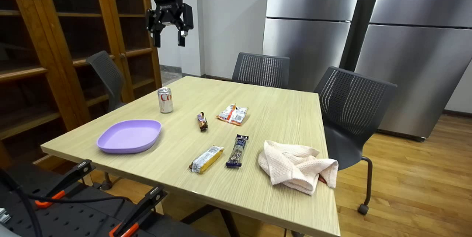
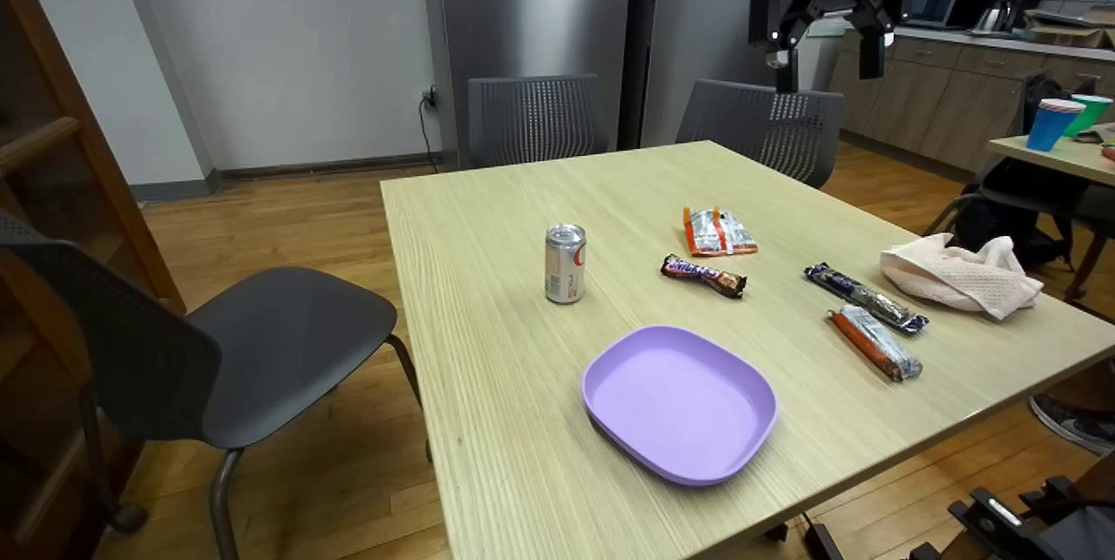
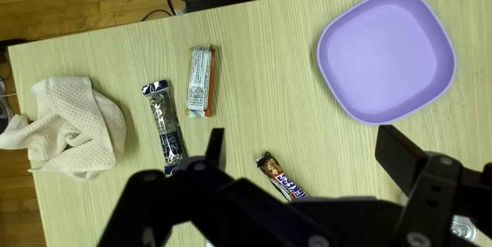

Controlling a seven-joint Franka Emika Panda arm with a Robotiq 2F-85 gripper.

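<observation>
Well, the Snickers bar [image 3: 282, 179] lies flat on the worktop [image 2: 488, 351] below me, small and slim, in a dark brown wrapper with nuts pictured on it, blue-violet lettering on white, and a crimped dark end. My pincer [image 1: 169, 41] hangs high above the worktop, its fingers [image 3: 399, 154] spread wide apart. In my wrist view the bar shows in the gap between them, far below, with one end hidden behind the pincer itself; both exterior views show it whole, near the soda can [image 2: 566, 264] and near the orange-and-white snack bag [image 2: 719, 232]. From my wrist I look straight down into the purple bowl [image 3: 380, 58], while all I get of the can there is a bit of silver top; an exterior view gives me the red letters [image 1: 166, 97] reading "Co" on its front. Only in an exterior view do I find a blue cup [image 2: 1050, 126] and a green cup [image 2: 1086, 113], off in the background.
</observation>
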